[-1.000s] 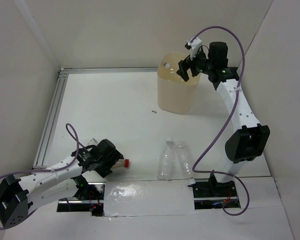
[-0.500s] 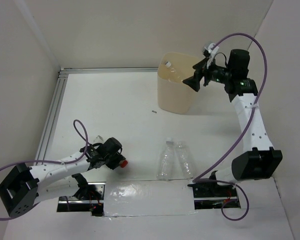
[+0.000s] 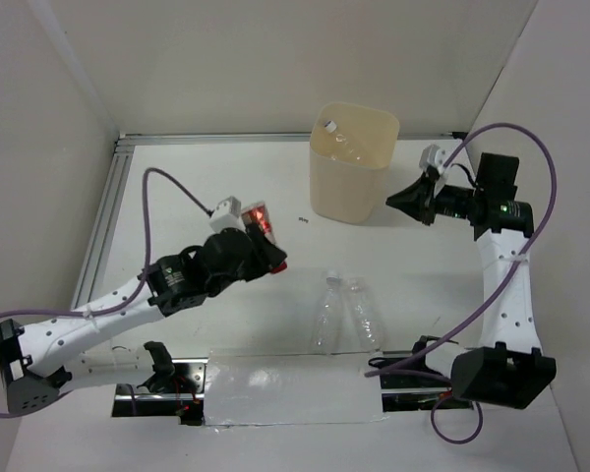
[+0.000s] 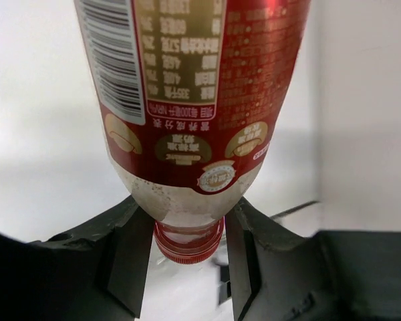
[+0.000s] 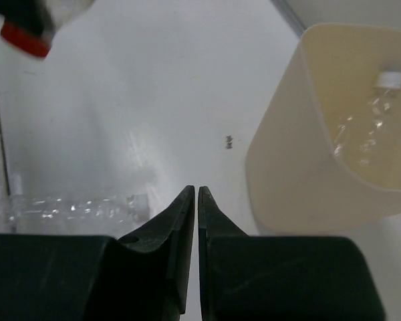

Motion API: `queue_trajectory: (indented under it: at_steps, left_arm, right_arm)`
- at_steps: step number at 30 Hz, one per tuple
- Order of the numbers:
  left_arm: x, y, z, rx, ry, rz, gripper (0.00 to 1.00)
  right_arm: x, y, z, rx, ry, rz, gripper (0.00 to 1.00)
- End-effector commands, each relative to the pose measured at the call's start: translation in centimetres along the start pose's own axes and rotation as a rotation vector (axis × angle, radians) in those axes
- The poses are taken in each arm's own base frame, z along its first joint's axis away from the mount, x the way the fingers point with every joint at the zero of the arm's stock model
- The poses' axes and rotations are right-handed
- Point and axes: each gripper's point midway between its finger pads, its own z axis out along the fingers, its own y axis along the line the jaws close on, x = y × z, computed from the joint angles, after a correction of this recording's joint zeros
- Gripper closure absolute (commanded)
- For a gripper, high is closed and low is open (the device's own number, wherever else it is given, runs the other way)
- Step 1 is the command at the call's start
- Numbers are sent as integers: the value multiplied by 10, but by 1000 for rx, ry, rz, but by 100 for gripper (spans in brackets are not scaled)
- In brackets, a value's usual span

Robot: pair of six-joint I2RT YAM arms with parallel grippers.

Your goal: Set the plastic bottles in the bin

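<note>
The left tool [image 4: 187, 221], now clamped on the red-labelled bottle [image 4: 187, 80], has lifted it off the bench [image 3: 197, 187] toward the bin [image 3: 349, 187] at 12 o'clock. The right tool [image 5: 193, 194], withdrawn to 3 o'clock, has closed empty. Two clear bottles [image 3: 329, 315] wait at 6 o'clock.

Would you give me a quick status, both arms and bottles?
Left gripper shut on red-label bottle. Right gripper shut, empty, near bin. Two clear bottles on table. Route to bin open.

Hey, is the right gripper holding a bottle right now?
No, the right gripper is shut tight, tip against tip, with nothing caught in it.
</note>
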Motion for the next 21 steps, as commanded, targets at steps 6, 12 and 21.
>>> queue_trajectory:
  at_steps: [6,12,21]
  left_arm:
    - [-157,-189,-20,472,-392,319,100]
    - [-222,-250,32,589,-475,321,100]
    - [-243,-265,143,546,-519,292,84]
  right_arm:
    - [82,68,-12,-13,195,24,73]
    - [103,90,-12,-32,255,29,43]
    - [117,98,-14,13,274,70,32]
